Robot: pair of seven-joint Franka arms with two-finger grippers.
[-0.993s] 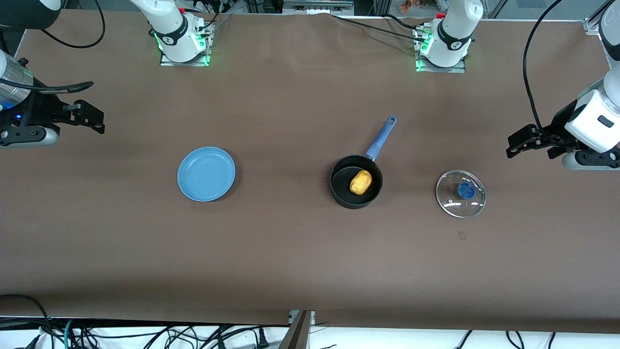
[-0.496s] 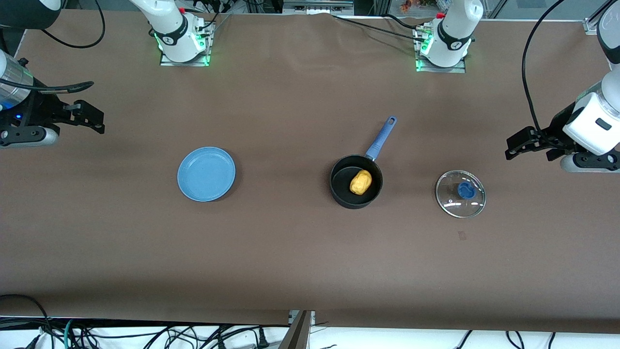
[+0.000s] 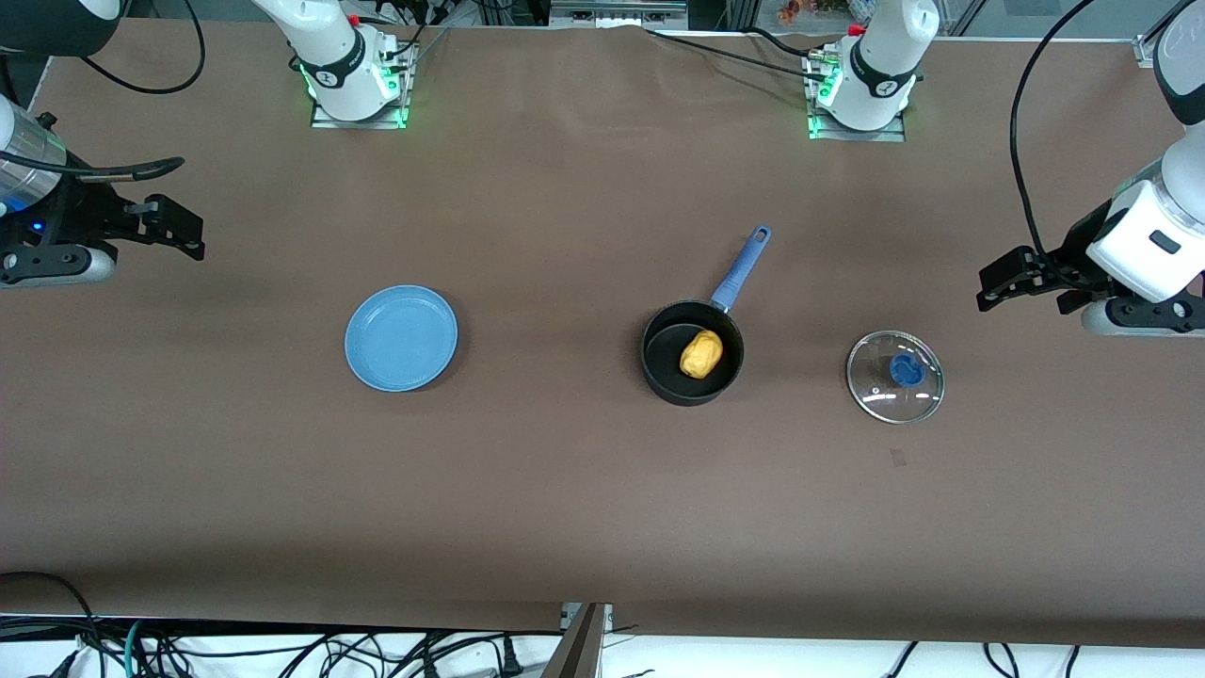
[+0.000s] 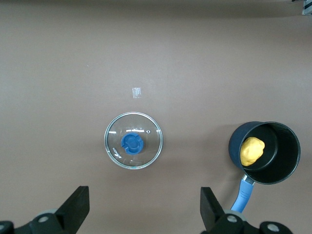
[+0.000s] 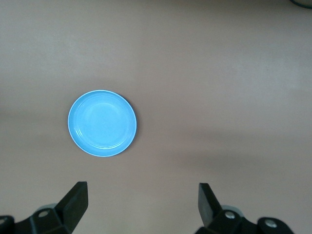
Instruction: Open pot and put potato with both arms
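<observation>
With the glass lid (image 3: 894,377) on the table beside the saucepan (image 3: 693,352) and the potato (image 3: 701,353) inside, we judge the task complete; left gripper (image 3: 1021,285) and right gripper (image 3: 174,229) hover at their table ends, jaws spread, empty.

Pretty even overhead light, sharp all round; soft shadows on the table (image 3: 565,471), small glare streaks on the lid (image 3: 894,377).
</observation>
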